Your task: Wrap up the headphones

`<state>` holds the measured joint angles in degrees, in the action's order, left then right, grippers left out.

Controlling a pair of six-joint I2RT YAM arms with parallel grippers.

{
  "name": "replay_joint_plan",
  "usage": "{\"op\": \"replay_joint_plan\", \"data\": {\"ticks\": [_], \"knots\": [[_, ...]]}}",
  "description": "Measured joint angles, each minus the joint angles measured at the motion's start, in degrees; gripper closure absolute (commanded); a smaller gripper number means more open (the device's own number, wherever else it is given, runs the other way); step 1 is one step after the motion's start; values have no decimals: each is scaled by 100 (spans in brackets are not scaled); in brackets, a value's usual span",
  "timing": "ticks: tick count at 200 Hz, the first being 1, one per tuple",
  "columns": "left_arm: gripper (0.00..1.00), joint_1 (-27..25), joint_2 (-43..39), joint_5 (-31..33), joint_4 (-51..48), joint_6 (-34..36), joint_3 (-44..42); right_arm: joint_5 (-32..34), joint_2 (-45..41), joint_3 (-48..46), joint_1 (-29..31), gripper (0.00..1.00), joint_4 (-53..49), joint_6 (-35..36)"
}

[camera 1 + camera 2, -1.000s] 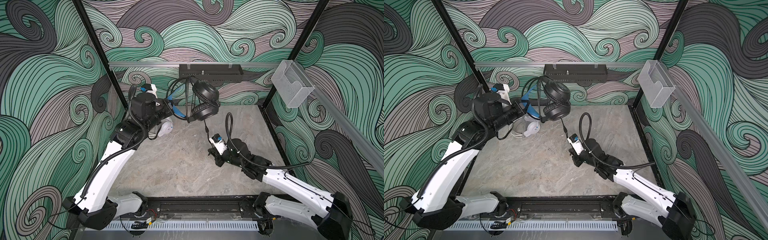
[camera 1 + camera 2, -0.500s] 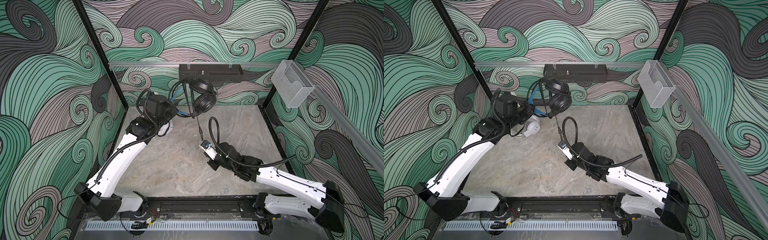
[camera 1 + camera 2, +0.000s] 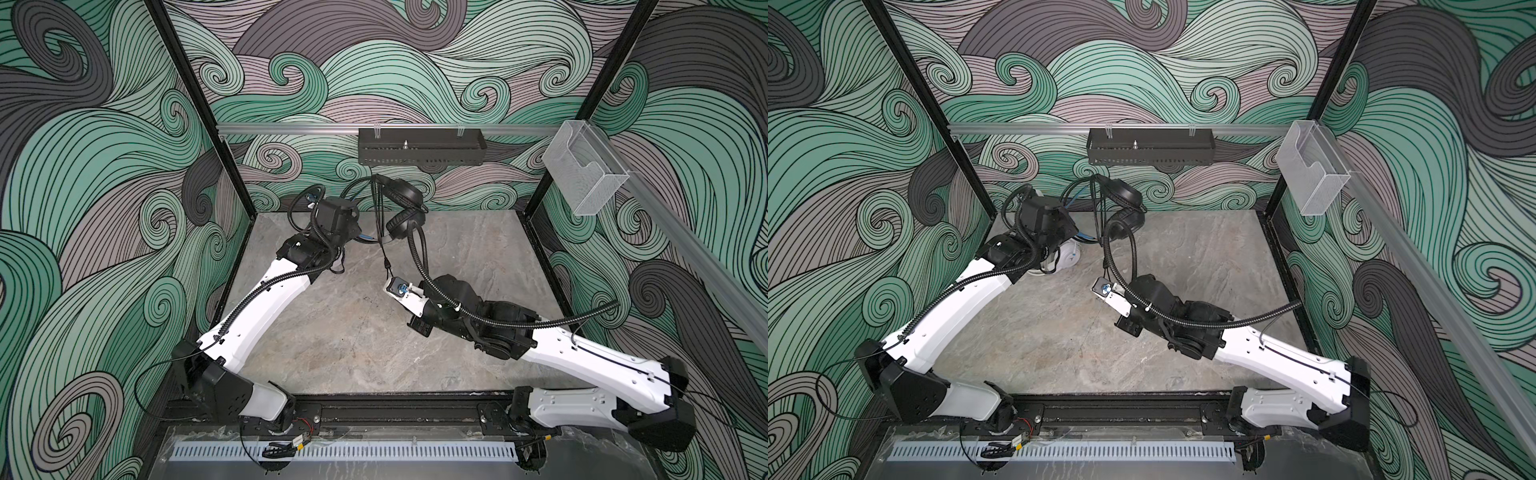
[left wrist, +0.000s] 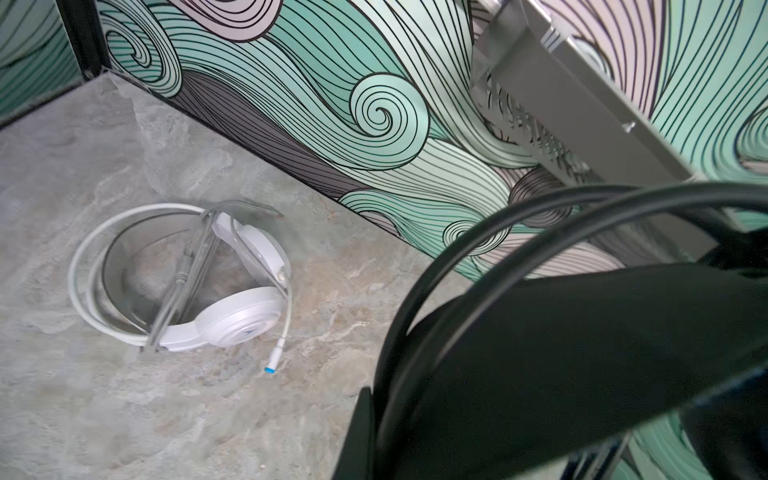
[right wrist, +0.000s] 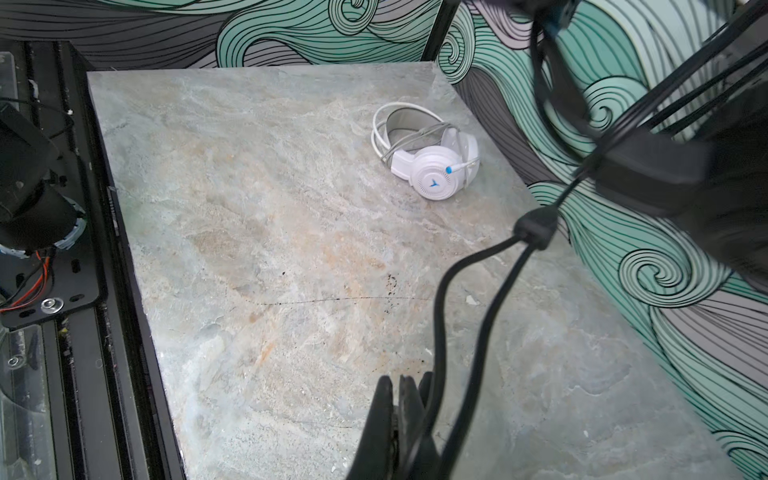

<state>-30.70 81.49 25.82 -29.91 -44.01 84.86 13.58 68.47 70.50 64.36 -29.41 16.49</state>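
right wrist view has the right pincer (image 5: 405,386) closed on the black cord (image 5: 478,266). two strands climb from its jaws to a small splitter (image 5: 536,226), and from there thin lines go up to the black headset (image 3: 405,208), which hangs in the air above and beyond this pincer. in both top views the left pincer (image 3: 360,233) sits level with that headset. it is closed on the blue-lined band, with the earcups on its far side, toward the right arm. the white headset (image 4: 232,316) lies on the stone table (image 5: 270,249) below the left pincer, well apart from the right one. its pale cord (image 4: 178,286) is looped across the headband. the blue-tipped microphone boom sticks out in front of an earcup. a black tray (image 3: 419,145) hangs on the back rail, above both pincers.
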Motion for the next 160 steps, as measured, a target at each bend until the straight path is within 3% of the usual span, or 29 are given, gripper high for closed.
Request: {"op": "replay_joint_plan", "data": {"ticks": [65,100,160], "knots": [[100,-514,-463,245,-66,2315,-713,101,564,1659,-2,100,-1272,761],[100,-691,-750,-103,-162,3475,-831,197,817,2164,7,100,-1777,1239],[100,-1082,-931,-914,-393,4409,-1128,564,909,2295,48,100,-2144,1709]]}}
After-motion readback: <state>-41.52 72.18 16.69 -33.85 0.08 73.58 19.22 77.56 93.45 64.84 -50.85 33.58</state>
